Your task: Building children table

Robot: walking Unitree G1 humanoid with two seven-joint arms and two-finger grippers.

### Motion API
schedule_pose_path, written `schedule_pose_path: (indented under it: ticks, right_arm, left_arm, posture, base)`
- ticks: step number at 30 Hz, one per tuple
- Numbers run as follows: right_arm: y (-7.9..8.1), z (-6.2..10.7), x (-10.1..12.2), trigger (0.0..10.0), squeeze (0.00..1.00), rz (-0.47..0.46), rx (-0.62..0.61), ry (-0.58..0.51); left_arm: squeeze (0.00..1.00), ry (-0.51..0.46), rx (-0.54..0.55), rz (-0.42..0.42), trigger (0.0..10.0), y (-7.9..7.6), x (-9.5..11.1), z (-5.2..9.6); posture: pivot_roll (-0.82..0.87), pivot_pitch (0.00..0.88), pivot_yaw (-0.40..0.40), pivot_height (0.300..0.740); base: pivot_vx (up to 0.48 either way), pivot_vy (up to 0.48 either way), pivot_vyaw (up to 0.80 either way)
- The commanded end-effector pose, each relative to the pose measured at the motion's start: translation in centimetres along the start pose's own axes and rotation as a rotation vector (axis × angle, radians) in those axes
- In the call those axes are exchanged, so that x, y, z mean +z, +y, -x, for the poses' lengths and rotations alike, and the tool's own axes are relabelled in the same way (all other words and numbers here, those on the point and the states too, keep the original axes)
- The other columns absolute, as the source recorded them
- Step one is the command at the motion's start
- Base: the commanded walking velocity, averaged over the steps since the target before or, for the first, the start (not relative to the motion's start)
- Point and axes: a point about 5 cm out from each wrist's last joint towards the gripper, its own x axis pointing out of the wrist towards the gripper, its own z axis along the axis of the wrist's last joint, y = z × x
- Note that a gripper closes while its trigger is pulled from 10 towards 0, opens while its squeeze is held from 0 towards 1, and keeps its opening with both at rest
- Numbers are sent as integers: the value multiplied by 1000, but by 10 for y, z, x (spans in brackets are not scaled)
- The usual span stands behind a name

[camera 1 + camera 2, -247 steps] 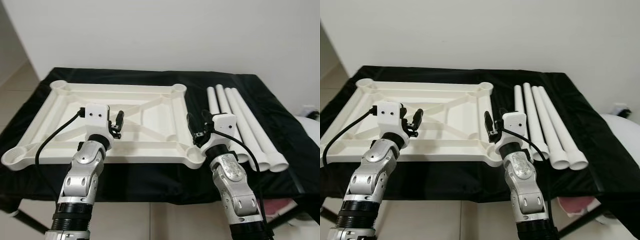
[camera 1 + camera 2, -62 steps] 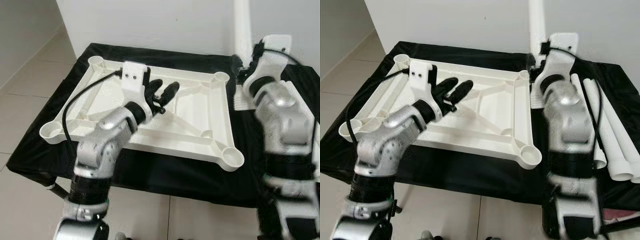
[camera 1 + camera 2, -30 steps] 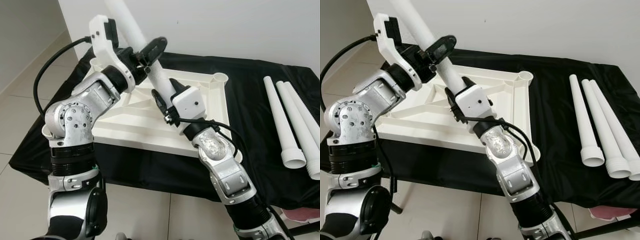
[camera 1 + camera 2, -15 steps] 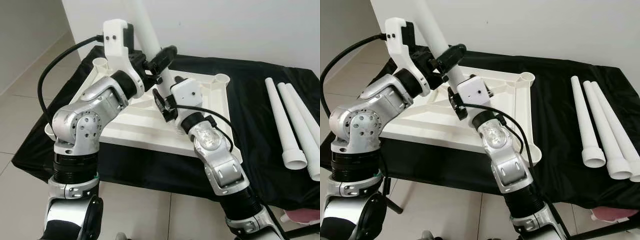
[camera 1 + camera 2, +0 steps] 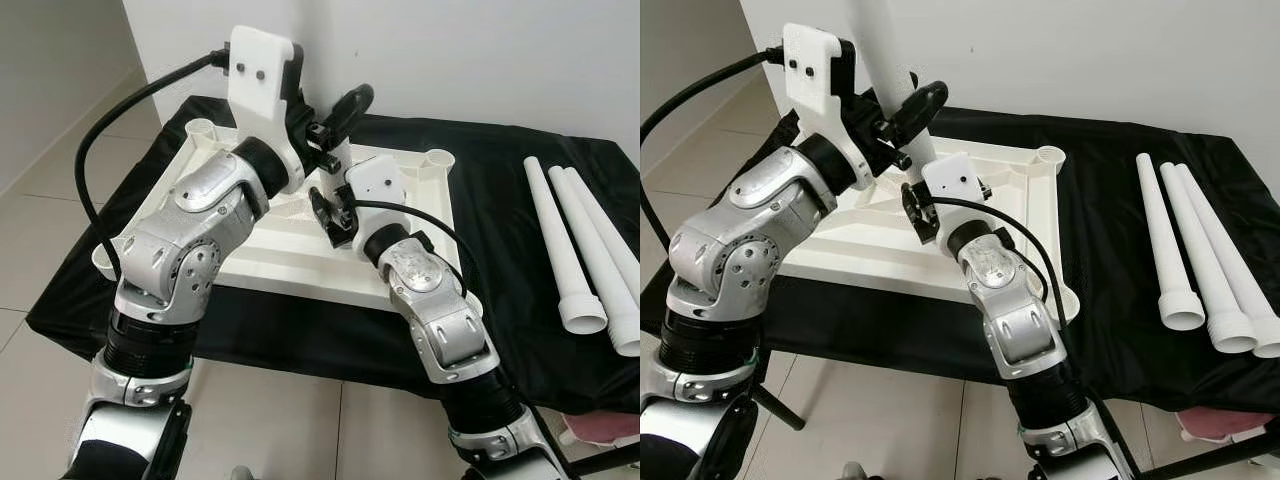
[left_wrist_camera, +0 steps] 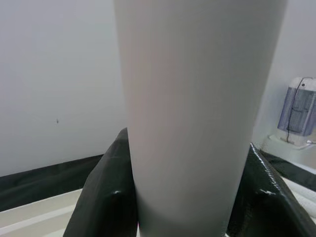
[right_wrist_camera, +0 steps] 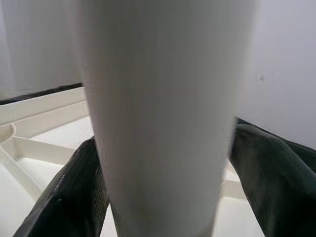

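A white table leg (image 5: 883,50) stands nearly upright above the upturned white tabletop (image 5: 280,265), and both grippers hold it. My left gripper (image 5: 335,125) is shut on the leg higher up, its black fingers (image 6: 106,197) on either side of the tube (image 6: 197,113). Lower down, close over the tabletop, my right gripper (image 5: 328,215) is shut on the same leg (image 7: 163,113), with one finger (image 7: 74,197) on each flank. The leg's bottom end is hidden behind my right wrist.
Three more white legs (image 5: 572,250) lie side by side at the right of the black-covered table (image 5: 500,170). A white wall rises just behind the table. Tiled floor lies to the left and in front.
The leg has tipped from a leftward lean to nearly upright. My left gripper has risen and moved right along it. My right gripper stays low on the leg.
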Motion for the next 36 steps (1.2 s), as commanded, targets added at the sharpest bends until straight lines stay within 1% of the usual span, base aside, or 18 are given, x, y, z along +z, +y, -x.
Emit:
schedule_pose_path:
  ticks: [1, 7, 8, 10, 11, 24, 25, 26, 27, 28, 29, 30, 31, 32, 33, 34, 35, 36]
  right_arm:
    - [2, -1, 10, 10000, 0, 11, 18, -36]
    - [6, 0, 17, 10000, 0, 34, 37, -73]
    - [7, 1, 17, 5020, 0, 34, 39, -73]
    - [7, 1, 16, 5020, 0, 34, 39, -71]
    - [7, 1, 15, 0, 0, 33, 38, -65]
    - [7, 3, 10, 0, 0, 9, 28, -39]
    - [6, 3, 10, 0, 0, 3, 24, -37]
    - [6, 3, 10, 0, 0, -1, 20, -37]
    - [6, 3, 10, 0, 0, -1, 20, -37]
    - [5, 4, 10, 0, 0, -7, 15, -44]
    - [4, 4, 11, 0, 0, -12, 11, -49]
    - [4, 5, 12, 0, 0, -14, 8, -54]
    - [4, 5, 12, 0, 0, -14, 8, -54]
    - [4, 5, 13, 0, 0, -16, 4, -56]
    - [4, 5, 13, 0, 0, -16, 4, -56]
    - [3, 5, 13, 0, 0, -16, 0, -56]
    - [2, 5, 12, 0, 0, -15, -7, -53]
    - [2, 5, 12, 0, 0, -15, -7, -53]
  left_arm:
    - [0, -23, -223, -28, 0, -16, 4, 2]
    - [0, -7, -200, -7, 0, -13, -2, 0]
    - [0, -11, -196, 9, 0, -12, -2, 0]
    - [0, -15, -193, 19, 0, -12, -1, 0]
    - [0, -17, -193, 20, 0, -12, -1, 0]
    - [0, -15, -177, 25, 0, -9, -2, 0]
    - [0, -15, -163, 40, 0, -7, -3, -1]
    - [0, -6, -143, 45, 10000, -4, -4, -2]
    - [0, -6, -143, 45, 10000, -4, -4, -2]
    - [0, -5, -144, 76, 10000, -3, -6, -2]
    - [1000, -6, -157, 118, 10000, -4, -6, -1]
    - [1000, -13, -171, 155, 10000, -4, -6, 0]
    - [1000, -13, -171, 155, 10000, -4, -6, 0]
    - [1000, -23, -175, 187, 10000, -4, -5, 1]
    - [1000, -23, -175, 187, 10000, -4, -5, 1]
    - [1000, -36, -171, 243, 10000, -3, -2, 1]
    - [0, -71, -179, 305, 10000, -1, 4, 2]
    - [0, -71, -179, 305, 10000, -1, 4, 2]
  posture:
    - [-37, 45, 16, 740]
    - [-37, 48, 18, 740]
    - [-38, 49, 18, 740]
    - [-38, 50, 18, 740]
    - [-38, 51, 18, 740]
    - [-40, 58, 16, 740]
    - [-38, 58, 16, 740]
    - [-40, 59, 16, 740]
    - [-40, 59, 16, 740]
    - [-41, 60, 18, 740]
    - [-41, 61, 19, 740]
    - [-41, 61, 19, 740]
    - [-41, 61, 19, 740]
    - [-43, 63, 21, 740]
    - [-43, 63, 21, 740]
    - [-43, 63, 23, 740]
    - [-45, 63, 24, 740]
    - [-45, 63, 24, 740]
  base:
    - [0, 0, 0]
    - [0, 0, 0]
    - [0, 0, 0]
    - [0, 0, 0]
    - [0, 0, 0]
    - [0, 0, 0]
    - [0, 0, 0]
    - [0, 0, 0]
    - [0, 0, 0]
    - [0, 0, 0]
    - [0, 0, 0]
    - [0, 0, 0]
    - [0, 0, 0]
    - [0, 0, 0]
    - [0, 0, 0]
    - [0, 0, 0]
    - [0, 0, 0]
    - [0, 0, 0]
